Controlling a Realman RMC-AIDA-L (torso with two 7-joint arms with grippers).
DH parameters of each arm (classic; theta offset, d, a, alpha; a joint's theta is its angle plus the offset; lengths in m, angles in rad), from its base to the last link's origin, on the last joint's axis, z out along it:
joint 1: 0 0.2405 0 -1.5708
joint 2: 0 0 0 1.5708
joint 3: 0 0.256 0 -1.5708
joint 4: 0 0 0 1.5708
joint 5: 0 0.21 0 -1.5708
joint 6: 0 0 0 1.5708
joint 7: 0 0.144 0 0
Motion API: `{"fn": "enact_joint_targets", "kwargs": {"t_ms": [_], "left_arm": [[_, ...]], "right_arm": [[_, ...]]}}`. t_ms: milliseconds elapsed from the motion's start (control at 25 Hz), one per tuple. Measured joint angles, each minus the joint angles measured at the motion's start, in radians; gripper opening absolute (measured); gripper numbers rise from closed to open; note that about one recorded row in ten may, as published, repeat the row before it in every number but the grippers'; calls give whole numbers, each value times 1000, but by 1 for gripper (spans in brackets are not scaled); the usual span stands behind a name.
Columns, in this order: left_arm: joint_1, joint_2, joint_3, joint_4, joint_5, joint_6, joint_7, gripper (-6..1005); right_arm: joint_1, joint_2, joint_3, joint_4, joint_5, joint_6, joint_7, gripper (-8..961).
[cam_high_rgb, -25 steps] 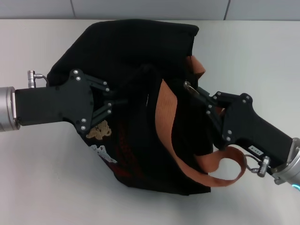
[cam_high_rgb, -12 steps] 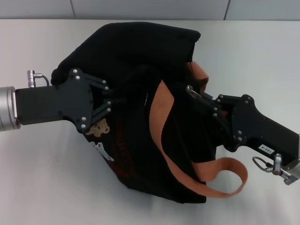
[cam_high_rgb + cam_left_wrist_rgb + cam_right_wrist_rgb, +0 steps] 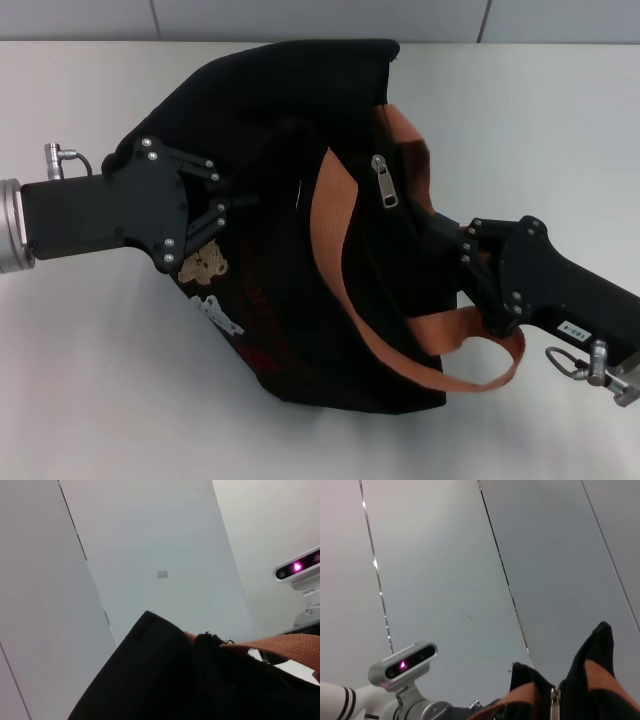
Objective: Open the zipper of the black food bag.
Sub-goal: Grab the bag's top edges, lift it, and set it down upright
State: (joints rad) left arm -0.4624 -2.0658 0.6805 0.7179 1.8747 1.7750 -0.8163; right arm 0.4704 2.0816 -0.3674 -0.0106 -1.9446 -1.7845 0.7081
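Observation:
The black food bag [image 3: 290, 130] lies on its side on the white table, its orange-brown straps [image 3: 335, 240] looping down to the right. The zipper's silver pull tab [image 3: 384, 182] lies flat and free on the fabric between the straps; it also shows in the right wrist view, pull tab [image 3: 553, 703]. My left gripper [image 3: 238, 205] reaches in from the left and pinches bag fabric above the tan bear patch [image 3: 205, 265]. My right gripper [image 3: 438, 232] is at the bag's right side, below and right of the pull tab, apart from it and holding nothing.
The white table [image 3: 80, 380] ends at a grey wall [image 3: 320, 18] just behind the bag. A strap loop [image 3: 490, 370] lies under my right arm. The left wrist view shows the bag's fabric [image 3: 150, 680] and a strap [image 3: 280, 647].
My right gripper came away from the pull tab and drew back to the lower right; the tab now lies flat. The left gripper shifted slightly left and up with the bag.

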Motion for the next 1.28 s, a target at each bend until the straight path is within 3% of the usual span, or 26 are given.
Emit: {"fn": "enact_joint_targets", "kwargs": {"t_ms": [400, 640, 840, 1080, 1280], "left_arm": [[-9, -4, -1, -2, -1, 1, 0, 87], [-17, -6, -1, -27, -20, -5, 7, 85], [-12, -6, 0, -32, -43, -26, 24, 85], [-2, -1, -4, -26, -70, -39, 26, 85], [-1, 1, -10, -22, -75, -39, 27, 85]], "right_arm": [[-8, 3, 29, -17, 8, -3, 86, 10], [-9, 8, 56, 64, 12, -1, -55, 19], [-42, 9, 50, 146, 15, 16, -246, 205], [-125, 2, 39, 85, 13, 26, -168, 318], [-149, 1, 6, 44, 11, 46, -81, 272]]}}
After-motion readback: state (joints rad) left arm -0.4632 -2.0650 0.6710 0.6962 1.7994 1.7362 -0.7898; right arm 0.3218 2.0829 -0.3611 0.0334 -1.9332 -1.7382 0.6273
